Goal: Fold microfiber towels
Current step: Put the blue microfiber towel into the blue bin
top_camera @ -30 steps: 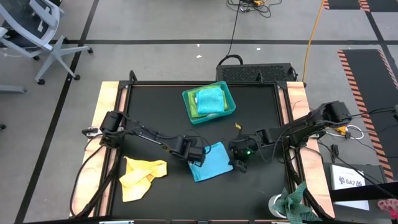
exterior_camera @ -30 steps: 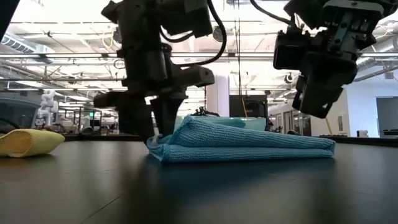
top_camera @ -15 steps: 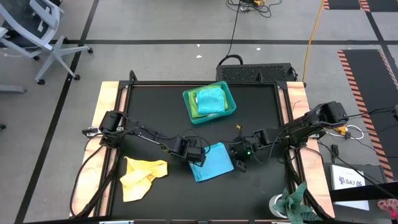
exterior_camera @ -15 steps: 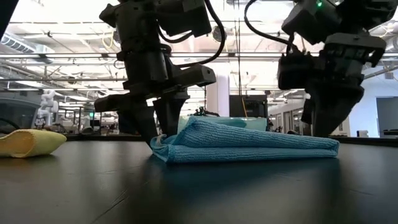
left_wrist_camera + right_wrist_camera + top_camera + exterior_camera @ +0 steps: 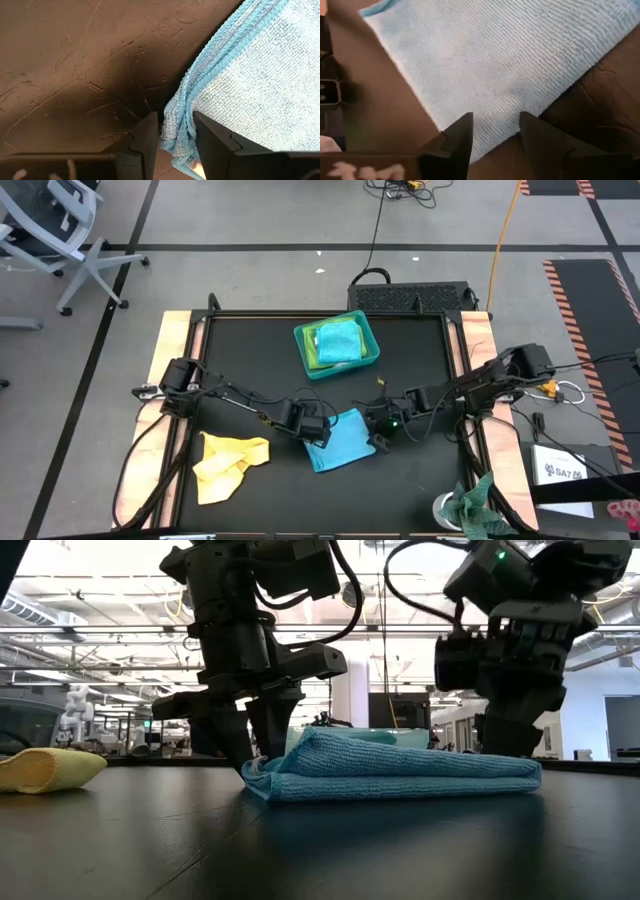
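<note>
Folded blue towel (image 5: pixel 340 438) flat on the black table (image 5: pixel 240 350), near the front middle, lying between the two grippers. Left gripper (image 5: pixel 318 430) down at the towel's left corner, fingers (image 5: pixel 147 137) parted around the bunched layered edge, seen up close from the left wrist with cloth between them. Right gripper (image 5: pixel 381 437) low at the towel's right edge, fingers (image 5: pixel 457 137) apart, straddling the edge with the cloth surface showing in the gap; whether the tips touch the cloth cannot be told. From the low view, towel (image 5: pixel 390 772) stacked in several layers, left gripper (image 5: pixel 250 755) planted at its near left end, right gripper (image 5: pixel 515 740) behind its right end. Crumpled yellow towel (image 5: pixel 228 463) lying loose toward the front left, well apart from both grippers. Teal tray (image 5: pixel 337 346) at the table's back middle, holding a turquoise towel (image 5: pixel 338 338) on top of a green towel (image 5: pixel 312 352), only a sliver of the latter showing. Mottled green rag (image 5: pixel 475 502) off the front right corner, beyond the table's edge.
</note>
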{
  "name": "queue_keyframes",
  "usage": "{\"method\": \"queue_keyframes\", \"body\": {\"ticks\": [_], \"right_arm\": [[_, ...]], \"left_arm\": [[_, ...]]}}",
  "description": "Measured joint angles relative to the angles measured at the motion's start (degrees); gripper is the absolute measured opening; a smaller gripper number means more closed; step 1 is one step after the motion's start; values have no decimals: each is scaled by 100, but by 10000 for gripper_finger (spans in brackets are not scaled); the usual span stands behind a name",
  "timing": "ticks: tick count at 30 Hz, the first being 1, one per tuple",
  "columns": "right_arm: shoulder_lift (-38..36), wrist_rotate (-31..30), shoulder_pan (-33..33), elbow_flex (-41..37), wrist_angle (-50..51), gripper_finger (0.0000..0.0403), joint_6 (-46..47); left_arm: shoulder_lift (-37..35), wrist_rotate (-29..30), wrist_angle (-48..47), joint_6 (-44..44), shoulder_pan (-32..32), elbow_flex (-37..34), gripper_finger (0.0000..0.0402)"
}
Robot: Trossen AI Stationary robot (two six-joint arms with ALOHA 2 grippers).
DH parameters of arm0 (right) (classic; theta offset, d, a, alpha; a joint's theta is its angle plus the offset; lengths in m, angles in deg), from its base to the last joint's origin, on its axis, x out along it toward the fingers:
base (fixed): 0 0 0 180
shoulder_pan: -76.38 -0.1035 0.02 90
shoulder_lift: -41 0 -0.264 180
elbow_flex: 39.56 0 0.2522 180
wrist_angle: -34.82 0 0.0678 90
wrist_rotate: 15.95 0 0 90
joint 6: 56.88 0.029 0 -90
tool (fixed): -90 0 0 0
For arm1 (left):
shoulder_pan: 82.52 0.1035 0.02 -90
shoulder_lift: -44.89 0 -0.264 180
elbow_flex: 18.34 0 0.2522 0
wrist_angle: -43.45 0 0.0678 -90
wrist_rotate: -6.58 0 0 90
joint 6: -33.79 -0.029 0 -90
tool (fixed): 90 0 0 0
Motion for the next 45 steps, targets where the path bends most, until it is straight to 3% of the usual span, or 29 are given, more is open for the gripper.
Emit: {"method": "queue_keyframes", "body": {"ticks": [11,22,45], "right_arm": [[417,272,60,7,-639,163,146],[26,1075,403,-5,418,160,412],[26,269,177,-7,-197,160,539]], "left_arm": [[4,-2,0,-70,2,0,124],[9,-4,0,-118,0,0,124],[9,-4,0,-151,0,-4,124]]}}
